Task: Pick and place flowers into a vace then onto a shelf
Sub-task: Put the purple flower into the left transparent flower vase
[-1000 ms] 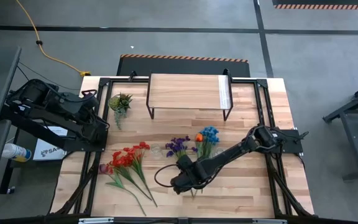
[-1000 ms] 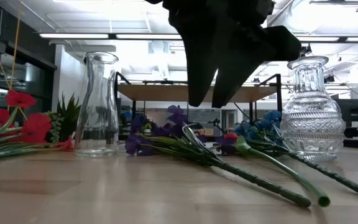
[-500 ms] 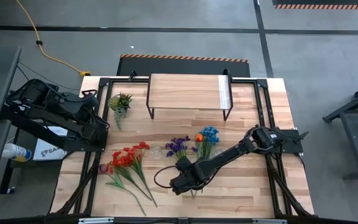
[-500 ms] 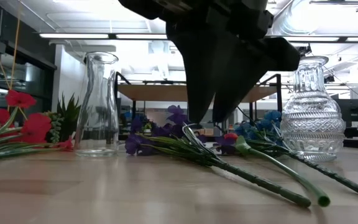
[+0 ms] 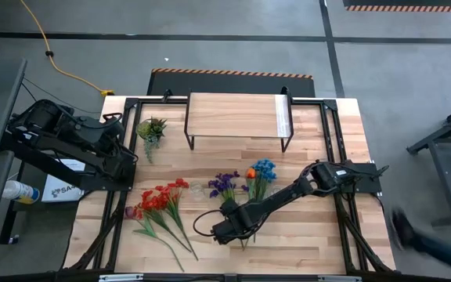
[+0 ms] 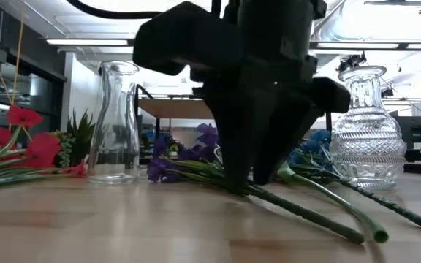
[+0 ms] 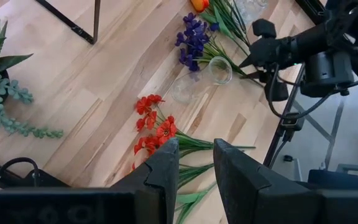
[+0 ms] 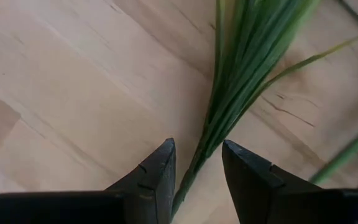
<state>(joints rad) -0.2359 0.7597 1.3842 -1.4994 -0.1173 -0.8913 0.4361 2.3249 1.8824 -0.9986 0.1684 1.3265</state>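
Right hand [image 6: 251,186] has come down since the earlier frame: fingertips then hung above the purple spray, now they reach the desk [image 5: 304,235] surface at its stem. Left to right in the high view: left hand [image 7: 194,165] waits above the desk's left side, fingers apart, nothing between them. Small spiky plant [image 5: 152,129] at the back left. Red flowers [image 5: 160,200] lie flat at front left. Clear vase [image 6: 115,124] upright beside them. Purple flowers [image 5: 224,185] lie mid-desk; right hand's fingers [image 8: 157,180] are apart, straddling the green stem [image 8: 229,106], not clamped. Orange and blue blooms [image 5: 261,171] lie just right. Cut-glass vase [image 6: 368,131] upright. Shelf [image 5: 237,115] at the back centre.
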